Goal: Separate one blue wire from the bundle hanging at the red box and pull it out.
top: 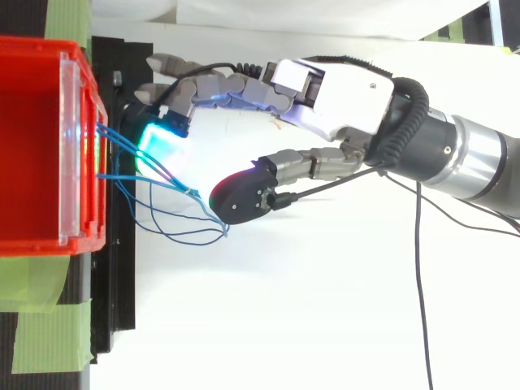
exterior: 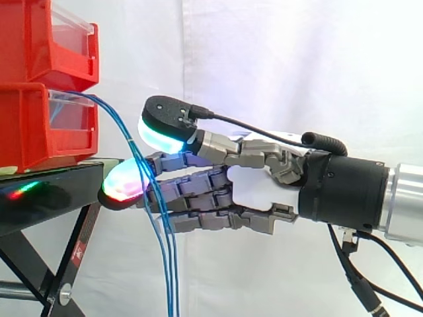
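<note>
A bundle of thin blue wires (exterior: pixel 166 257) comes out of the front of the lower red bin (exterior: pixel 26 132), arcs over and hangs down past the black stand (exterior: pixel 46 198). From above the wires (top: pixel 162 175) loop out from the bin's front edge (top: pixel 80 146). My hand (exterior: pixel 254 188) reaches in from the right at the bundle's height, its fingers (exterior: pixel 192 191) stretched toward the stand. The wires run down across the fingers, below the thumb's glowing pad (exterior: pixel 162 135). In the top view the thumb (top: pixel 244 195) stands apart from the fingers (top: pixel 195 89), with wire ends by its tip. The hand is open.
A second red bin (exterior: pixel 46 39) is stacked on the lower one. The stand's legs (exterior: pixel 63 264) slope down at the left. Green tape strips (top: pixel 41 341) lie beside the bin seen from above. A white curtain (exterior: pixel 297 59) hangs behind.
</note>
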